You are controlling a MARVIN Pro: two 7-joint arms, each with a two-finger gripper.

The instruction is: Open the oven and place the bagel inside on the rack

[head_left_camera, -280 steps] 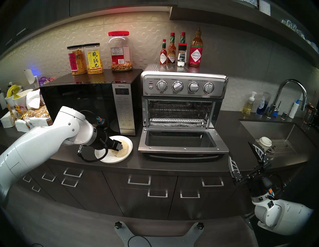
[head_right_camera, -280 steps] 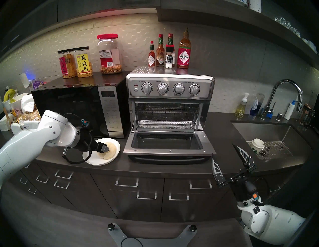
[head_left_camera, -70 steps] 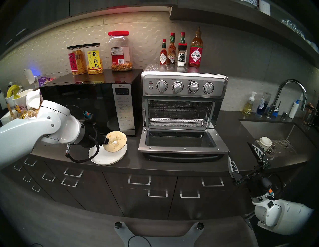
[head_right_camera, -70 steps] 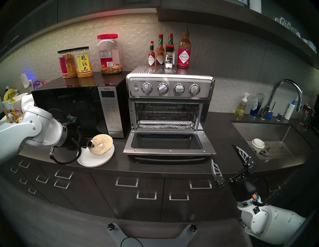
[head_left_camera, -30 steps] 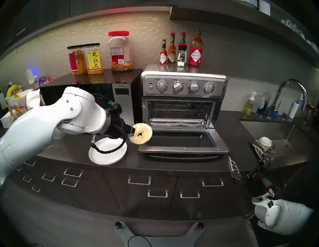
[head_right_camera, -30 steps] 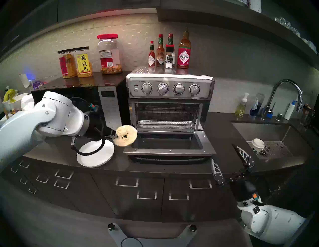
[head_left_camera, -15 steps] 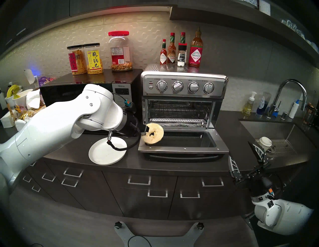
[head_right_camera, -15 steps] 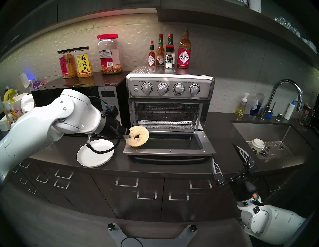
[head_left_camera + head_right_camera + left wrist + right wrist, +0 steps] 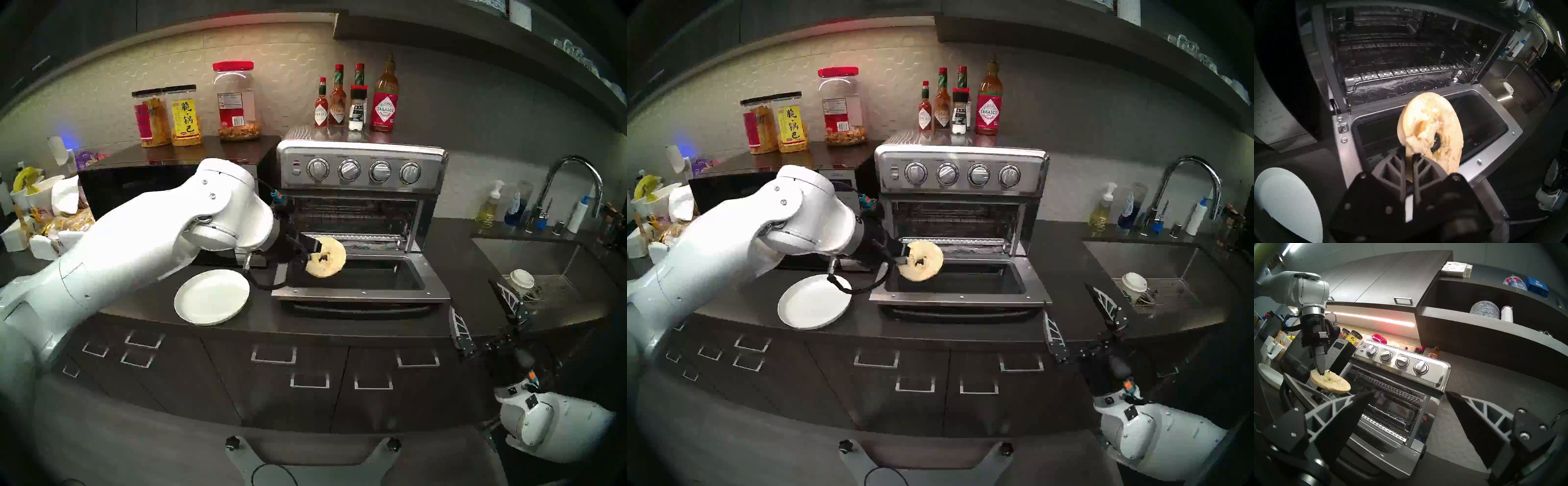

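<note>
The stainless-steel oven (image 9: 361, 169) (image 9: 961, 174) (image 9: 1401, 361) stands with its glass door (image 9: 359, 281) (image 9: 1432, 125) dropped flat. My left gripper (image 9: 314, 253) (image 9: 904, 258) (image 9: 1409, 157) is shut on the rim of the pale bagel (image 9: 326, 257) (image 9: 923, 261) (image 9: 1430, 129) (image 9: 1330, 381), which hangs tilted over the door's left part, just in front of the cavity. The wire rack (image 9: 353, 217) (image 9: 1407, 67) spans the cavity and is bare. My right gripper (image 9: 481, 307) (image 9: 1075, 312) (image 9: 1407, 395) hovers open off the counter's front edge, right of the door, holding nothing.
A white plate (image 9: 212, 297) (image 9: 814, 302) (image 9: 1288, 203) lies bare left of the oven door. A black microwave (image 9: 142, 183) stands behind my left arm. Sauce bottles (image 9: 356, 98) sit on the oven. A sink (image 9: 543, 268) with a paper cup (image 9: 522, 278) lies to the right.
My left gripper has carried the bagel up off the plate and rightward, from the door's left edge to over the door, nearer the cavity. The right arm has not moved.
</note>
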